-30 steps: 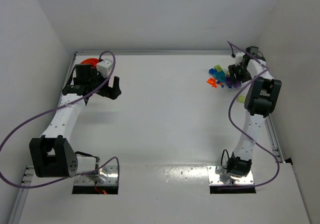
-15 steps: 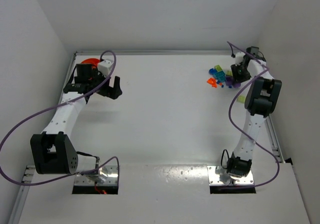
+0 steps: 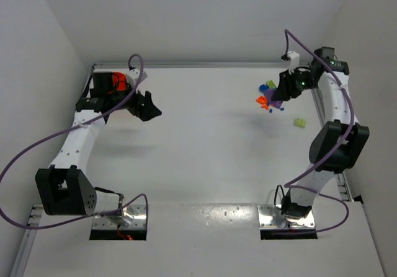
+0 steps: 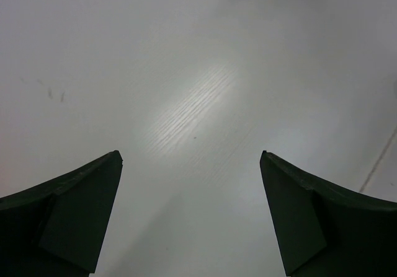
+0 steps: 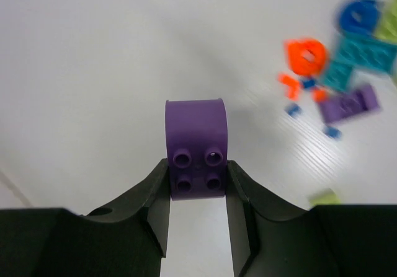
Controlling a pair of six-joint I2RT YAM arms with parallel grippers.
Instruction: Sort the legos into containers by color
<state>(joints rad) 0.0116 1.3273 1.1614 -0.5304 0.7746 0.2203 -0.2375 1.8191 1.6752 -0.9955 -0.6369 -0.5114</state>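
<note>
Right gripper (image 5: 197, 176) has a catch: its two black fingers are pinched in on a small purple plastic brick with a rounded top and four studs (image 5: 195, 145), which is lifted clear of the white table (image 3: 205, 147). Past it, at the far right of the table, lies the loose pile of tiny plastic legos (image 3: 268, 97). In it are an orange ring-shaped piece (image 5: 306, 55), a teal flat plate (image 5: 355, 57), a purple flat brick (image 5: 349, 103) and a blue round piece (image 5: 360, 13), all blurred in the wrist view. One yellow-green brick (image 3: 300, 123) sits on its own, nearer than the pile. Over on the far left, the small round orange bowl (image 3: 116, 79) sits in the corner, partly hidden behind the left arm. Left gripper (image 4: 191, 159) hangs just beside it over bare tabletop, fingers spread wide, nothing between them.
</note>
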